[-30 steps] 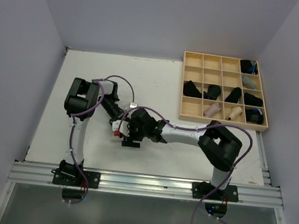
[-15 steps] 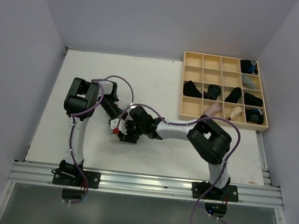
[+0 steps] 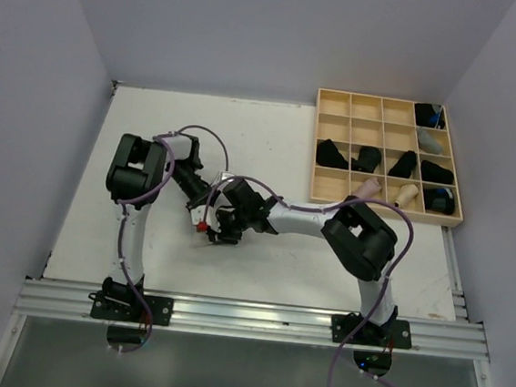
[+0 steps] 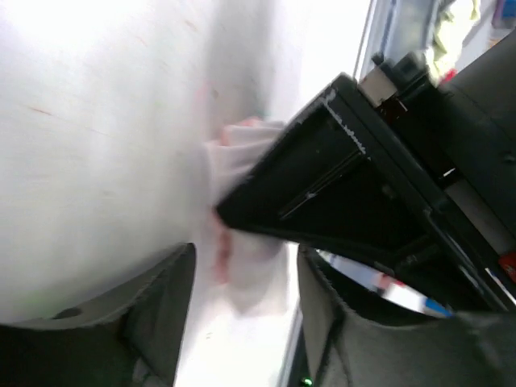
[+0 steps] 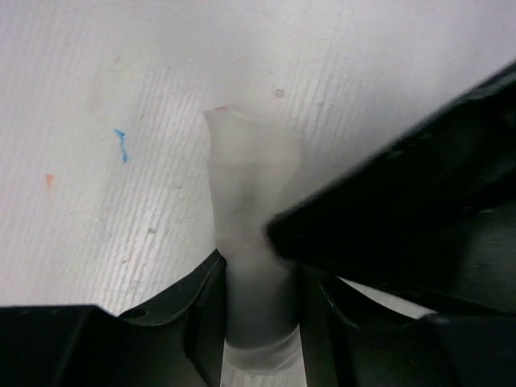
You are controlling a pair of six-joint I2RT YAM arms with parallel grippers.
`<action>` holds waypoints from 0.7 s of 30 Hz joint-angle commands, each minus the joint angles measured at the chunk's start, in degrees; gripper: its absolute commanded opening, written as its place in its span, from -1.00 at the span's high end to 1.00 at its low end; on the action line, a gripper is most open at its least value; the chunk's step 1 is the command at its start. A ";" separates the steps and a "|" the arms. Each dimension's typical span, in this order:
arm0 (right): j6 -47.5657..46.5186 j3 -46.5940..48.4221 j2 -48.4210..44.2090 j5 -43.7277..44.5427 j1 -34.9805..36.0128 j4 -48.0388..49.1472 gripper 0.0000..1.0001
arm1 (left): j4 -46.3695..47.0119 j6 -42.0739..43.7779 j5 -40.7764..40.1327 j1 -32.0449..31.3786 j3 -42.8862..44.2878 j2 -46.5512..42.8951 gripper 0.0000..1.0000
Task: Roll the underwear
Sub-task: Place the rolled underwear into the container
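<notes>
A whitish underwear (image 5: 250, 177) with a faint pink edge is rolled into a short tube on the white table. My right gripper (image 5: 260, 274) is shut on its near end, a finger pressed against each side. My left gripper (image 4: 246, 258) stands open around the other end of the same roll (image 4: 242, 153), with a gap on both sides. The black body of the right gripper crosses the left wrist view and covers part of the roll. In the top view both grippers (image 3: 203, 217) (image 3: 224, 229) meet at the table's middle left, and the roll is hidden under them.
A pale wooden grid tray (image 3: 384, 211) stands at the back right. It holds several rolled pieces, black ones (image 3: 332, 153) and pale ones (image 3: 366, 189). Purple cables loop over both arms. The metal rail with the arm bases (image 3: 246, 316) runs along the near edge.
The right gripper came down beside the left gripper and its jaws closed on the whitish roll. The left jaws opened off the roll.
</notes>
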 commanded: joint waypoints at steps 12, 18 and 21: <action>11.29 0.40 -8.67 -6.33 -5.93 -18.12 1.00 | 44.77 -16.18 -2.44 9.00 -2.83 -32.62 -0.67; 22.47 5.24 -12.53 -10.65 -16.66 -17.60 1.00 | 55.51 -26.02 -3.24 9.00 -6.79 -41.43 -1.00; 26.35 6.03 -16.14 -10.13 -23.08 -16.98 1.00 | 59.90 -31.03 -2.80 9.00 -6.97 -43.72 -1.00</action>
